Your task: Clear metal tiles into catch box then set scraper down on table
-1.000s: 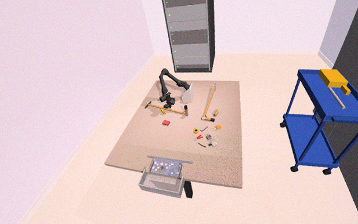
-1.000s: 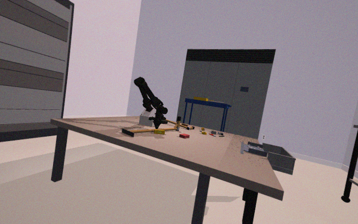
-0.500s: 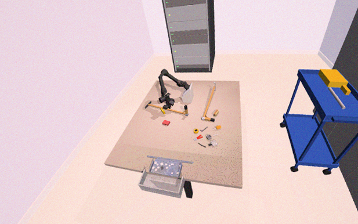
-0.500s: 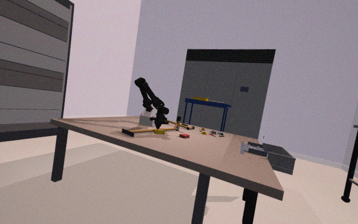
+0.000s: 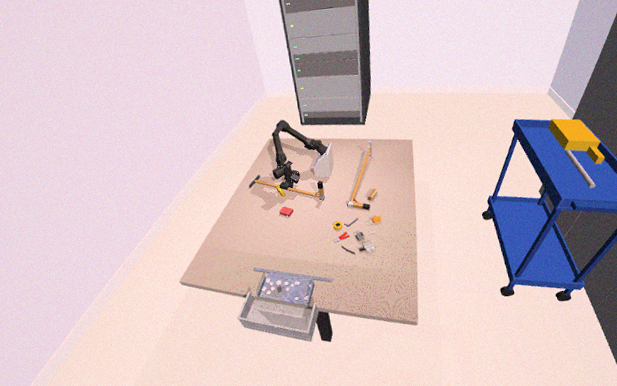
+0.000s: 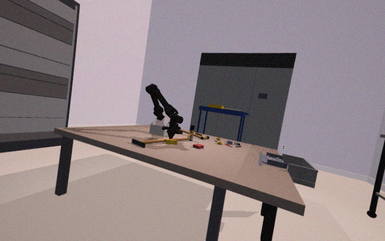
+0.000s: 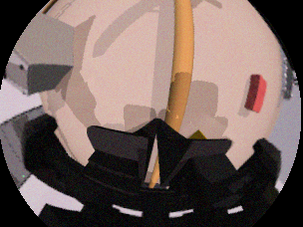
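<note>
My gripper (image 5: 285,187) (image 6: 170,137) (image 7: 157,120) is shut and empty, pointing down close to the long scraper's wooden handle (image 5: 303,193) (image 6: 181,139) (image 7: 184,45). In the wrist view the handle runs behind the fingertips; I cannot tell if they touch it. The scraper lies on the table, its wide dark blade (image 5: 254,181) (image 6: 138,142) at one end and an upright black grip (image 5: 320,185) (image 6: 192,128) at the other. Several pale tiles lie on the steel plate (image 5: 302,291) at the table's far end from the arm. The catch box (image 5: 276,330) (image 6: 302,173) adjoins it beyond the table edge.
A yellow block (image 5: 280,190) (image 6: 171,141) (image 7: 198,134) lies against or beside the handle. A red block (image 5: 286,212) (image 6: 198,146) (image 7: 256,93) lies nearby. A second long-handled tool (image 5: 362,173) and several small items lie to the right in the top view. A grey box (image 5: 322,164) (image 6: 156,129) stands near the arm.
</note>
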`<action>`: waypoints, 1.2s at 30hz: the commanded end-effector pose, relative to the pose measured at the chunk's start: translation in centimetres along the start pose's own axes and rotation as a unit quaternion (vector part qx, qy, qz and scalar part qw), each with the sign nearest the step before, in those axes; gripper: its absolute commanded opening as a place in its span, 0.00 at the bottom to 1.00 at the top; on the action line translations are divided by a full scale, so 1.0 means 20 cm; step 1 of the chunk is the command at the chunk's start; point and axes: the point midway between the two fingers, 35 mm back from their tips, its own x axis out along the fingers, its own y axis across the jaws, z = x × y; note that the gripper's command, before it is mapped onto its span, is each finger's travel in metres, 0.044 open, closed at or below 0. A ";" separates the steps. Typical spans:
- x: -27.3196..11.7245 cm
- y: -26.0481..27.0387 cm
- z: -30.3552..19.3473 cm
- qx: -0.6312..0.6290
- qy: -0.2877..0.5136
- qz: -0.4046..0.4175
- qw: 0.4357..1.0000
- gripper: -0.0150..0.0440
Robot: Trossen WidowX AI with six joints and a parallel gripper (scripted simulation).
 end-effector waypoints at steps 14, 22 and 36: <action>0.00 -0.10 -0.01 0.005 0.001 -0.005 1.000 0.25; 0.00 -0.14 -0.01 0.005 0.001 -0.005 1.000 0.25; 0.00 -0.21 -0.01 0.006 0.001 -0.005 1.000 0.25</action>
